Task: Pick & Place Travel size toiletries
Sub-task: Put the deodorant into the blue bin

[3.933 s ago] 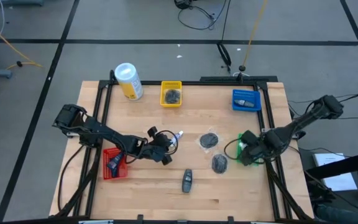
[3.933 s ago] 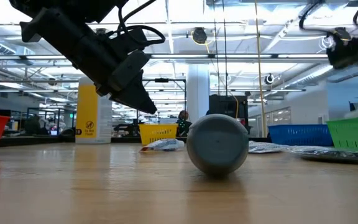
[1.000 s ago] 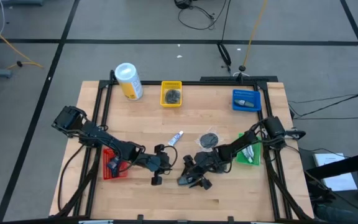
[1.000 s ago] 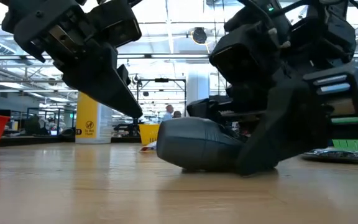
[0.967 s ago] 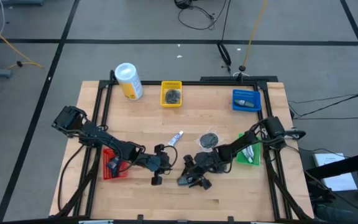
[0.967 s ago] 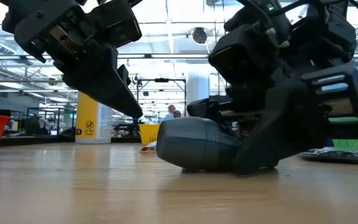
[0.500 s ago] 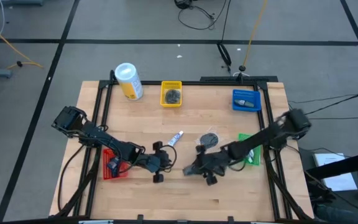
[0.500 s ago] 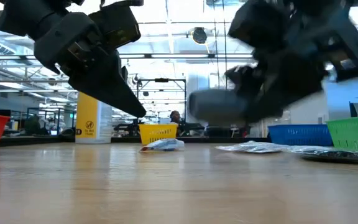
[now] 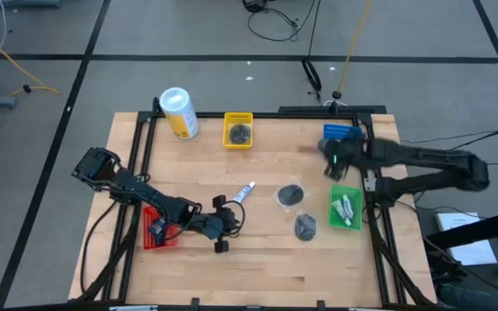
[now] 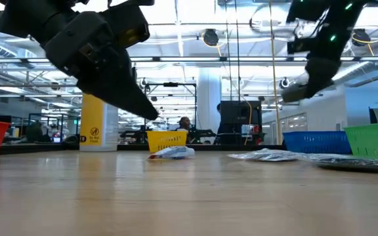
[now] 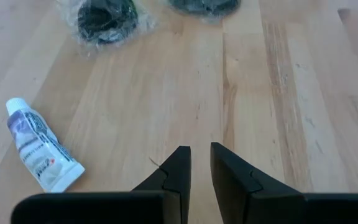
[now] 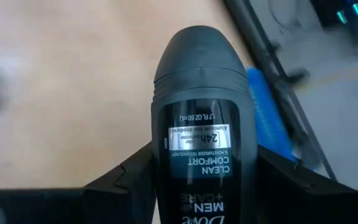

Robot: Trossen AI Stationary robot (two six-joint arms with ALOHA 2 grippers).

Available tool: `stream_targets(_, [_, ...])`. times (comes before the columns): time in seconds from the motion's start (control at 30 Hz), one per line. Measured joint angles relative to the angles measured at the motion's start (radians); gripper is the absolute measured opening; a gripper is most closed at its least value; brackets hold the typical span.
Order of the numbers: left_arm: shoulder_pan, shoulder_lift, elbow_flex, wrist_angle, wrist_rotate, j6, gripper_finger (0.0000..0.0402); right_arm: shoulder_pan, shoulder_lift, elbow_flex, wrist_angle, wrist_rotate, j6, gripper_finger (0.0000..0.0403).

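The right gripper (image 9: 334, 157) is raised near the far right corner of the table (image 9: 266, 268), just beside the blue tray (image 9: 349, 132), and it pinches a dark deodorant stick (image 12: 199, 112) between its two fingers. In the right wrist view the stick fills the middle of the picture with its rounded cap pointing away, its lower end is cut off by the picture edge, and the table behind it is blurred. From above the stick itself is hard to make out, since the gripper covers most of it, and the blue tray is partly hidden by the arm. In the low view the right gripper (image 10: 310, 78) hangs high above the table and looks smeared; I think the pale shape under it is the held stick, but this is not certain. The left gripper (image 9: 221, 235) hovers low over the front middle of the table beside the red tray (image 9: 148, 239), with its fingers (image 11: 178, 168) almost together, only a narrow gap between them, and nothing in them. Near it lies a small white tube (image 9: 245, 191). Two dark round discs (image 9: 290, 194) in clear wrap lie more to the right; one is partly cut off in the left wrist view. The green tray (image 9: 335, 219) holds pale items that are too small to name.
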Motion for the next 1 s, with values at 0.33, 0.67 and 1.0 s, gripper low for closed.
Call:
stream_targets(0.33, [0.008,0.000,0.000,0.028,-0.002,0.024,0.0060,-0.528,0.193,0.000,0.167,-0.103,-0.447,0.0199])
stream_targets(0.67, [0.008,0.000,0.000,0.029,-0.002,0.026,0.0060,-0.583,0.377,0.000,0.157,0.025,-0.553,0.0209])
stream_targets(1.0, [0.007,0.000,0.000,0.034,-0.001,0.025,0.0060,-0.582,0.317,-0.001,0.159,0.116,-0.547,0.0264])
